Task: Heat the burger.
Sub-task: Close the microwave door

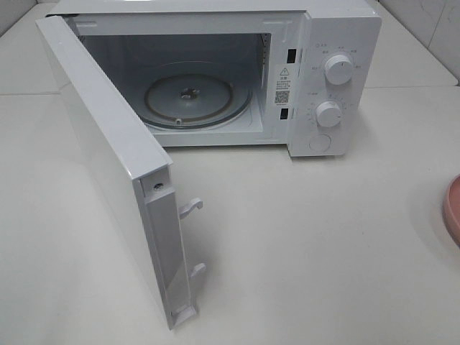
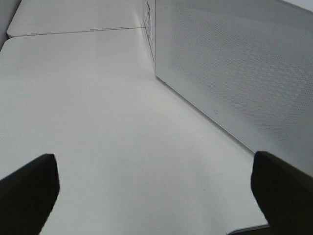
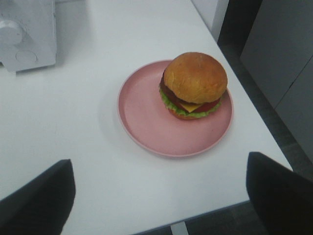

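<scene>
Standing wide open in the high view, the microwave door (image 1: 108, 169) swings out toward the camera on the left, its two latch hooks (image 1: 191, 207) showing on the free edge. Behind it the microwave (image 1: 215, 72) sits on the white table (image 1: 302, 244), cavity exposed, with the glass turntable (image 1: 190, 99) bare. Two knobs (image 1: 338, 70) and a round button stand on the control panel at the right; the labels around them are too small to read. At the far right edge only a sliver of the pink plate (image 1: 453, 208) shows, the rest cut off, and neither arm appears in this view.

The left gripper (image 2: 156, 191) hangs over the table with its jaws spread wide and nothing between them; only the dark fingertips (image 2: 29, 188) show. Beyond them runs the perforated face of the door.

The right gripper (image 3: 159, 196) is likewise spread wide and holds nothing, its tips cropped by the frame. Past them the burger (image 3: 194, 84) sits on the plate, off-centre, near the table's edge. A corner of the microwave shows farther off.
</scene>
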Controlling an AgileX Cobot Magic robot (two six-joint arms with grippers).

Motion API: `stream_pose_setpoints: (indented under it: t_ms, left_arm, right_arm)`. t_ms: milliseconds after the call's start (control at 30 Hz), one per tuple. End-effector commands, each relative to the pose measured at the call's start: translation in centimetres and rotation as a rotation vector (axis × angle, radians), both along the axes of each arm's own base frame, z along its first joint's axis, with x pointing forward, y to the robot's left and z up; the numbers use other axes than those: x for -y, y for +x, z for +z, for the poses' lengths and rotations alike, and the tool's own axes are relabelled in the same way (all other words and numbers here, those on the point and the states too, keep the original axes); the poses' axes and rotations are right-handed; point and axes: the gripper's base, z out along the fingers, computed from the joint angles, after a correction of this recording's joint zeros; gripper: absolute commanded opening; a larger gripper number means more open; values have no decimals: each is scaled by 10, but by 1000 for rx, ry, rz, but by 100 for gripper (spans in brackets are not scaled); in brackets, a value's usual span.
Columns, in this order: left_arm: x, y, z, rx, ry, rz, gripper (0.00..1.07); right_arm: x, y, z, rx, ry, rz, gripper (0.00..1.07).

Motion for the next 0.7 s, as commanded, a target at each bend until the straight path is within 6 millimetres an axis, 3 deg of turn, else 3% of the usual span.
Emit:
stream_pose_setpoints:
  t_ms: [33,167,433,700]
  left_arm:
    - [0,-2,0,26,-12,-3,102]
    - [0,-2,0,26,-12,-3,102]
    - [0,-2,0,25,-13,-4,102]
    - [0,-2,0,25,-11,-3,102]
  right_arm:
    - [1,-10,-3,38,-27,-2,92]
    - [0,-23,-14,57,-58,13,92]
    - [2,-13,-33,-16,-35,-2,99]
    - [0,-3,-33,59,-27,13,99]
